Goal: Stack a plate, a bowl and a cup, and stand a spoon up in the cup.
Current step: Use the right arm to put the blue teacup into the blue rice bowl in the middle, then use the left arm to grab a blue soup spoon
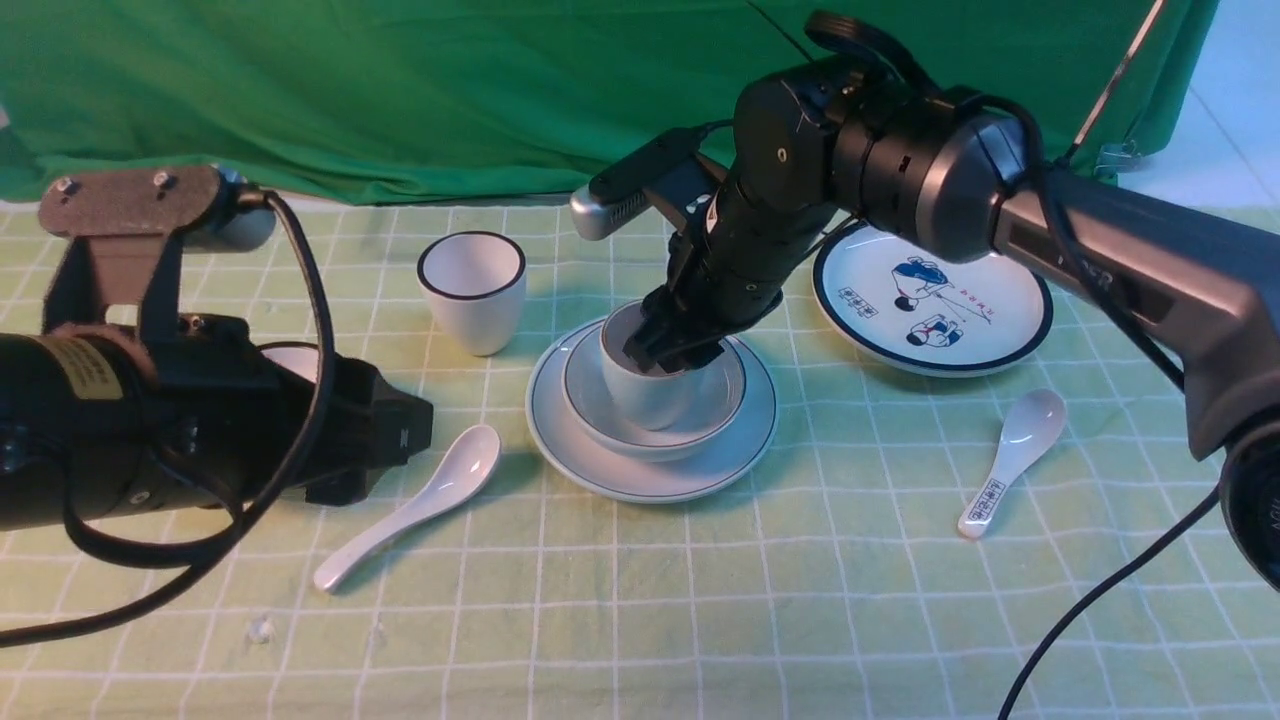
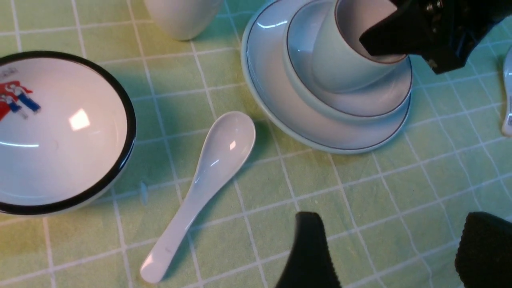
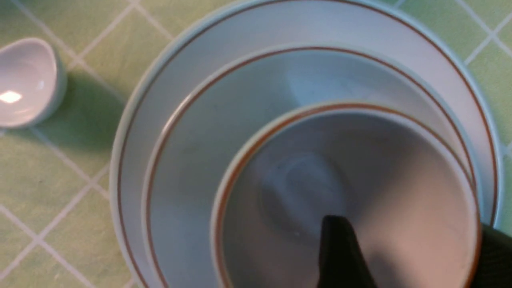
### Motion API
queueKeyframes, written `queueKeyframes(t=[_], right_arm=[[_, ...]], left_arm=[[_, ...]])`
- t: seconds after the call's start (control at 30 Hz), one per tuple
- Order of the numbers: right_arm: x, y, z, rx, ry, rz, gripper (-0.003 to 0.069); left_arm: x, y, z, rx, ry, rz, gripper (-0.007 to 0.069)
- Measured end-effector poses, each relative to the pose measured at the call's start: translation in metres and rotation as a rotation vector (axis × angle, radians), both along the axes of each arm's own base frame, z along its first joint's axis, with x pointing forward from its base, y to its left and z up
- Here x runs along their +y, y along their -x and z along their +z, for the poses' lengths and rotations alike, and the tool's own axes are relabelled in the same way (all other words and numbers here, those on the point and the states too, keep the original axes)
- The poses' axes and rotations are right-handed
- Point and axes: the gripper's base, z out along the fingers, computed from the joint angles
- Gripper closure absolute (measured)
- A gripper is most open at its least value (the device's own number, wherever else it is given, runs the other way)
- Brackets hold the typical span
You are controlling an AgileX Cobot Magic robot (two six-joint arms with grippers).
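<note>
The plain plate (image 1: 560, 440) lies mid-table with the plain bowl (image 1: 720, 400) in it and the plain cup (image 1: 645, 395) upright in the bowl. My right gripper (image 1: 675, 355) reaches down onto the cup's rim. In the right wrist view one finger (image 3: 340, 248) is inside the cup (image 3: 304, 188) and the other is outside its wall, with a gap between the inner finger and the wall, so it is open. The plain spoon (image 1: 410, 520) lies on the cloth left of the plate. My left gripper (image 2: 394, 224) hovers open near the spoon (image 2: 208, 172), holding nothing.
A black-rimmed cup (image 1: 472, 290) stands behind and left of the stack. A cartoon plate (image 1: 930, 300) lies at the back right, with a spoon with blue marks (image 1: 1010, 460) in front of it. A black-rimmed bowl (image 2: 60, 132) sits by my left arm.
</note>
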Motion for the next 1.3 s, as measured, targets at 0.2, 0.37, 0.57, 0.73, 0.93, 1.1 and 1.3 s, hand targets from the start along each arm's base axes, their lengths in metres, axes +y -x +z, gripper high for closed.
queueKeyframes(t=[0.2, 0.37, 0.57, 0.73, 0.93, 1.1, 1.3], right_arm=[[-0.009, 0.015, 0.054, -0.02, -0.005, 0.041, 0.0281], [-0.028, 0.044, 0.13, -0.157, -0.089, 0.043, 0.0389], [-0.059, 0.092, 0.151, -0.151, -0.086, 0.044, 0.0443], [-0.093, 0.139, 0.112, -0.094, -0.04, 0.044, 0.0442], [-0.121, 0.177, 0.068, -0.16, -0.065, 0.012, 0.0441], [-0.123, 0.178, 0.054, -0.244, -0.103, -0.002, 0.0455], [-0.121, 0.174, 0.057, -0.31, -0.147, -0.024, 0.0471]], left_arm=[[-0.002, -0.009, -0.008, 0.03, 0.015, 0.024, 0.0176], [-0.01, -0.031, -0.04, 0.151, -0.021, 0.031, 0.026], [-0.018, -0.058, -0.077, 0.289, -0.072, 0.05, 0.0305], [-0.022, -0.075, -0.089, 0.353, -0.127, 0.038, 0.0222], [-0.026, -0.089, -0.102, 0.384, -0.148, 0.038, 0.012], [-0.03, -0.107, -0.107, 0.282, -0.099, 0.084, 0.0157], [-0.034, -0.127, -0.103, 0.233, -0.132, 0.073, 0.0488]])
